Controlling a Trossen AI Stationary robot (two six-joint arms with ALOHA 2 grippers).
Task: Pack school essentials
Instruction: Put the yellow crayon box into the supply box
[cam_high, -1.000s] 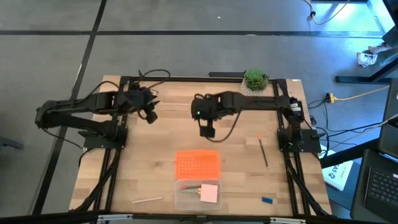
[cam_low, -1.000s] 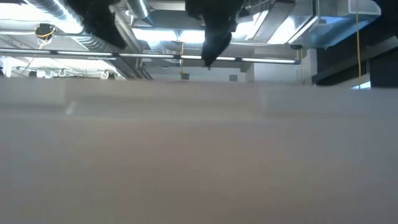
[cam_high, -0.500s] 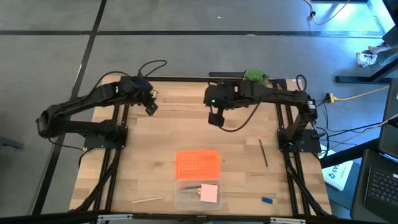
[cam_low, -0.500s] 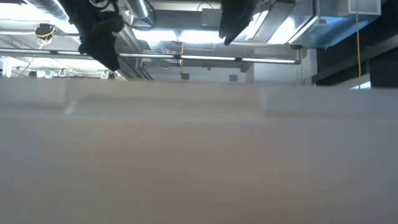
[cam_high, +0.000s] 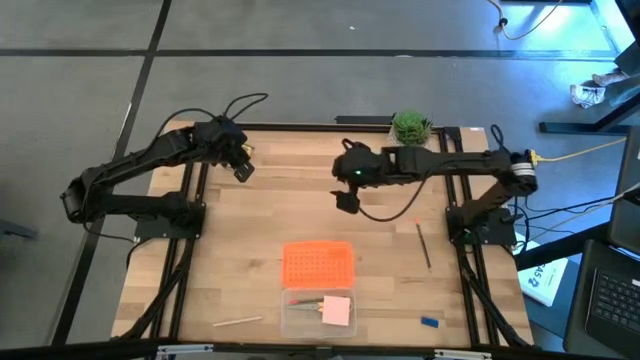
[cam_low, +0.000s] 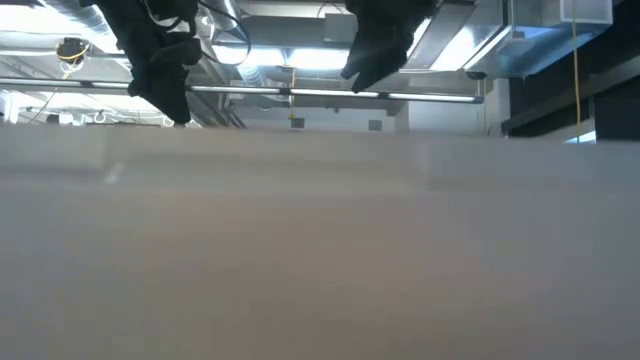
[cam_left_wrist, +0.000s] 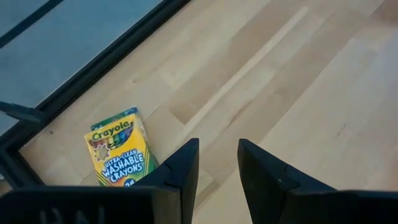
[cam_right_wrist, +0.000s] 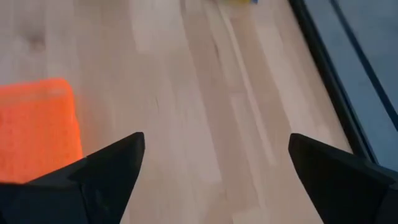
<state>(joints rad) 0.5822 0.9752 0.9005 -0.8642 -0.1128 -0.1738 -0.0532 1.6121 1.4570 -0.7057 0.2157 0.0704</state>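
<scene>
The green-and-yellow crayon box (cam_left_wrist: 118, 155) lies flat on the wood near the table's far left corner. My left gripper (cam_left_wrist: 217, 155) (cam_high: 240, 171) hovers just beside it, its fingers a narrow gap apart with nothing between them. My right gripper (cam_right_wrist: 214, 155) (cam_high: 347, 201) hangs wide open and empty above the table's middle, beyond the orange lid (cam_high: 318, 263). Nearer the front, the clear case (cam_high: 300, 318) holds a pale pink pad (cam_high: 338, 312) and some thin coloured sticks. A dark pencil (cam_high: 424, 247), a tiny blue piece (cam_high: 429, 322) and a pale stick (cam_high: 237, 321) lie loose on the wood.
A potted green plant (cam_high: 411, 127) stands at the far edge, close behind the right arm. Black frame rails (cam_high: 185, 260) run along both sides of the table. Bare wood lies between the two grippers and around the lid.
My left arm has swung round, carrying its gripper a little toward the far edge and turning it. My right gripper has drawn back from the middle toward the table's far right, staying wide open. Nothing on the table has moved.
</scene>
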